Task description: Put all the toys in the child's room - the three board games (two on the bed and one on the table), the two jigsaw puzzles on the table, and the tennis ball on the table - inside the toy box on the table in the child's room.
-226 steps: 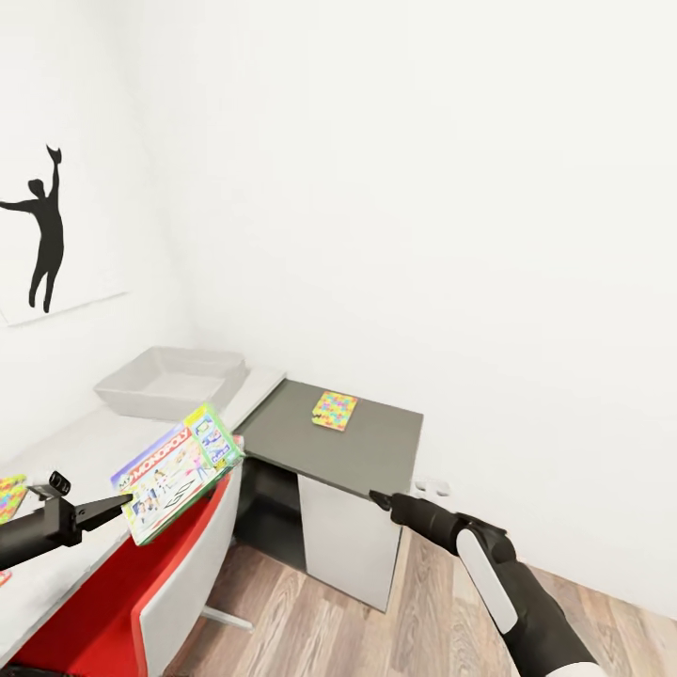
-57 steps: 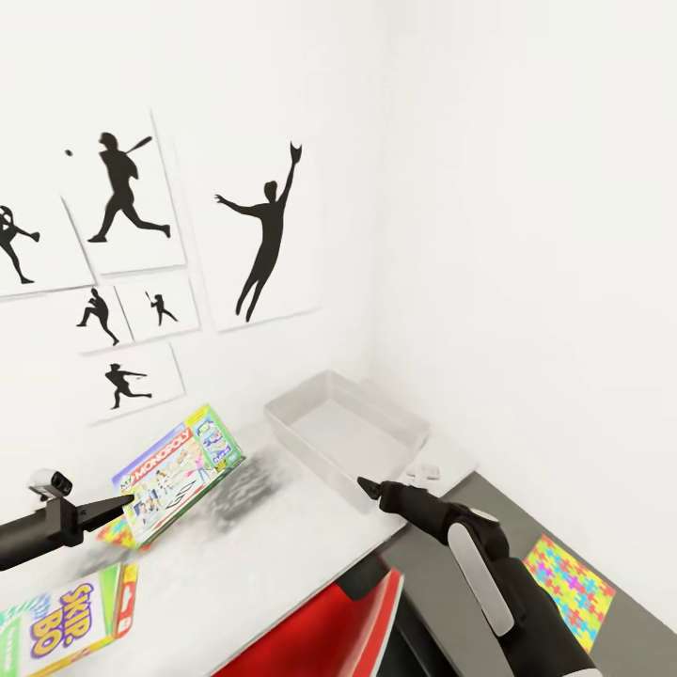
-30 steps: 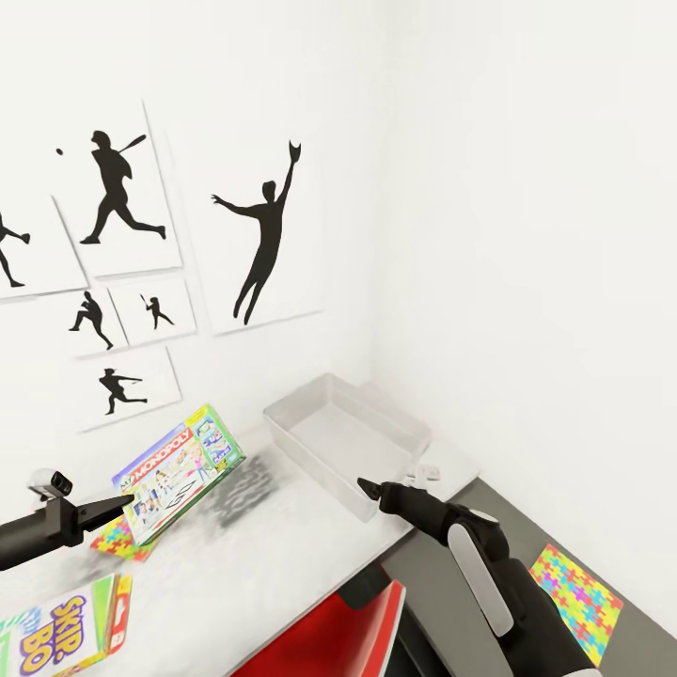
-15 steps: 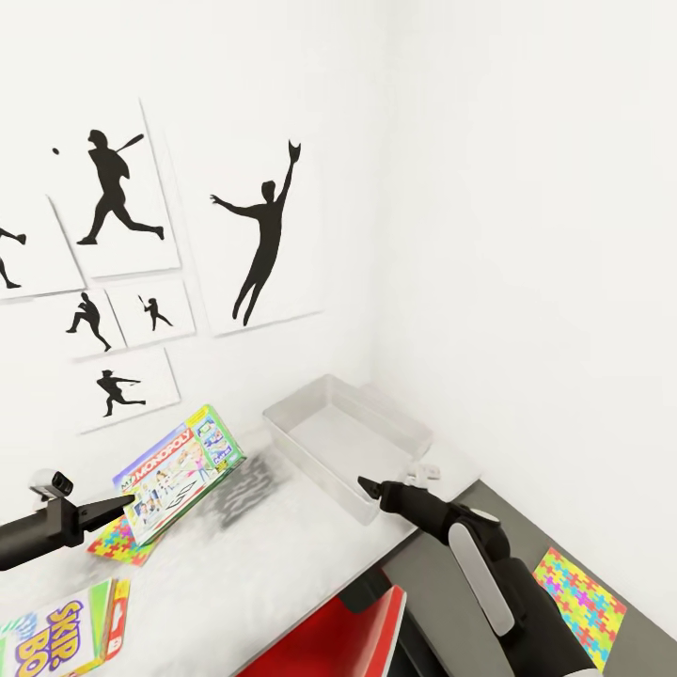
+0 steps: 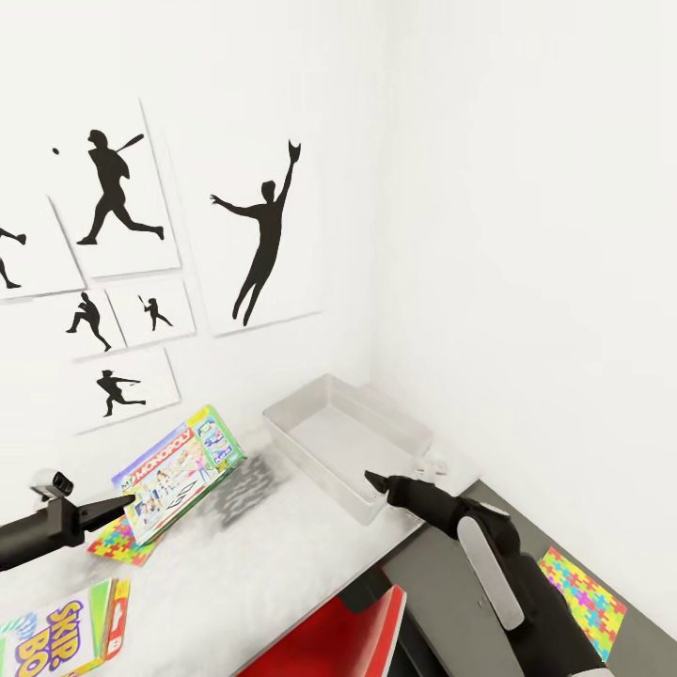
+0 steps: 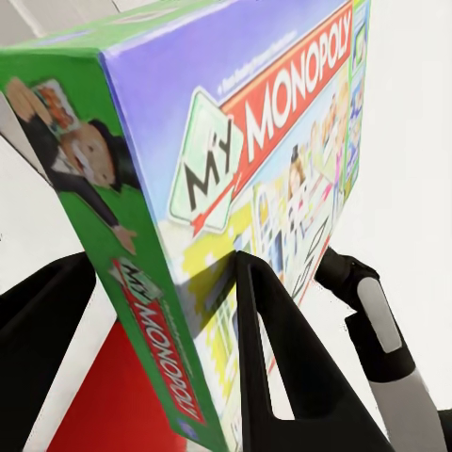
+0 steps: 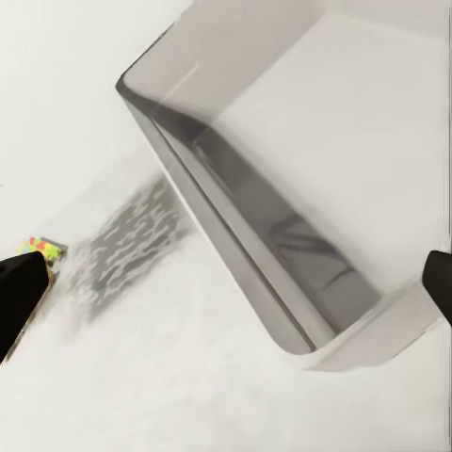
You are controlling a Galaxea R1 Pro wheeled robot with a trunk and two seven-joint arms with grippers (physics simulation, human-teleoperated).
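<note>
The left gripper (image 6: 151, 330) clamps the My Monopoly box (image 6: 254, 188) aloft. The toy box (image 5: 343, 442), ahead of the wide-open, empty right gripper (image 7: 226, 282), looks empty, so seemingly 0 of 6 toys are in; a Skip-Bo box (image 5: 56, 630) and 2 jigsaw puzzles (image 5: 118, 543) (image 5: 583, 602) wait

We see child's bedroom, home setting: baseball-player silhouette prints (image 5: 122, 273) on white wall, Monopoly box (image 5: 179, 470), Skip-Bo box (image 5: 56, 635), bright jigsaw puzzles (image 5: 583, 602) around white table (image 5: 282, 555), grey toy box (image 5: 343, 442) in corner.
</note>
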